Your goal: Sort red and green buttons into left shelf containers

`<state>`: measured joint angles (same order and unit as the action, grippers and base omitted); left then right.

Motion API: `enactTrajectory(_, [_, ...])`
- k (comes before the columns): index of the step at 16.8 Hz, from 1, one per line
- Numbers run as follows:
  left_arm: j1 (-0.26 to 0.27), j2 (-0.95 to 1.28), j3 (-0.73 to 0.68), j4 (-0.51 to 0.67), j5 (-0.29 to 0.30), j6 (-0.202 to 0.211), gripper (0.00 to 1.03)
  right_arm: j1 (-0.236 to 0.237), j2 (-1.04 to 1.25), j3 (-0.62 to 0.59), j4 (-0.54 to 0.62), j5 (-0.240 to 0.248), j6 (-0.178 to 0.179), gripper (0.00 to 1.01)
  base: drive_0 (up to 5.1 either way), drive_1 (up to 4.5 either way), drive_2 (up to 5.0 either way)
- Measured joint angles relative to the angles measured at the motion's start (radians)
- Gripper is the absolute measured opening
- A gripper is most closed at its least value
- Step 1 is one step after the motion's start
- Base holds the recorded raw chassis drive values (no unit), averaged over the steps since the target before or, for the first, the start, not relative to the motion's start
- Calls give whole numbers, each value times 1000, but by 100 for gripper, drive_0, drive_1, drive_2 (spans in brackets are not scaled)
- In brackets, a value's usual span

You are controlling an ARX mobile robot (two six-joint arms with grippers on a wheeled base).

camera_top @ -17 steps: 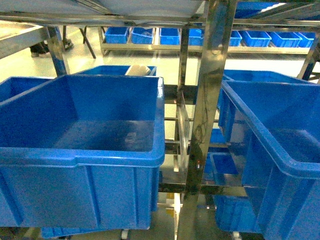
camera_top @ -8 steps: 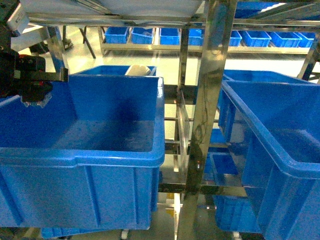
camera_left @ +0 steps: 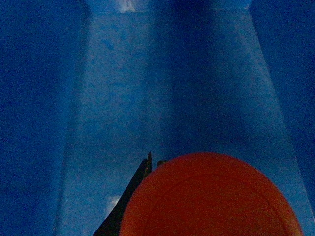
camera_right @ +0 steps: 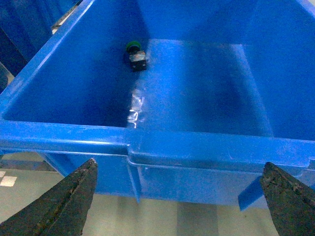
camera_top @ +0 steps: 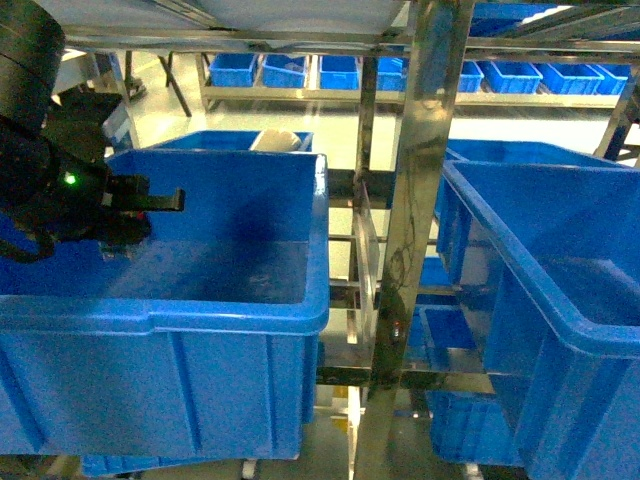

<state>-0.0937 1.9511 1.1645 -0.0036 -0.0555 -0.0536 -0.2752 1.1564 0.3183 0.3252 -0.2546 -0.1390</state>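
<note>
L claw (camera_top: 150, 205): over the near-left part of the big bin (camera_top: 230, 300) in head view, black arm entering from upper left w/ a green LED lit. Closed on the red button (camera_left: 211, 196); in L wrist view the red cap fills the lower frame, one dark fingertip (camera_left: 133, 189) showing at its left edge. Bin floor below the cap, bare blue.

R claw (camera_right: 182, 196): wide open, nothing held; both dark fingertips at the bottom corners of R wrist view, outside and in front of a second bin's near rim (camera_right: 147, 142). Not seen in head view.

Items, largest first:
- Shelf (camera_top: 420, 200): steel uprights, shiny; central post betw. the bins.
- Big bin, L of post: deep, glossy blue, thick rolled rim.
- Bin R of post (camera_top: 560, 300): same type, partly cut off by frame edge.
- Small blue bins (camera_top: 300, 70): row on a far rack, background.
- Green button (camera_right: 135, 55): lying inside the bin in R wrist view, at the far left of its floor near the wall; green cap, black body.
- Red button: in the L claw, above the big bin's floor, not touching it as far as can be told.
</note>
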Motion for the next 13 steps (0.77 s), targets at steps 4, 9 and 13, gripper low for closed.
enactTrajectory(4, [0, 109, 148, -123, 39, -3, 26, 0, 0, 0, 0, 0, 0, 98, 0, 0, 0])
enactTrajectory(9, [15, 174, 274, -198, 20, 27, 26, 0, 0, 0, 0, 0, 0, 98, 0, 0, 0])
enactTrajectory(13, [31, 171, 249, -158, -11, 26, 80, 0, 0, 0, 0, 0, 0, 98, 0, 0, 0])
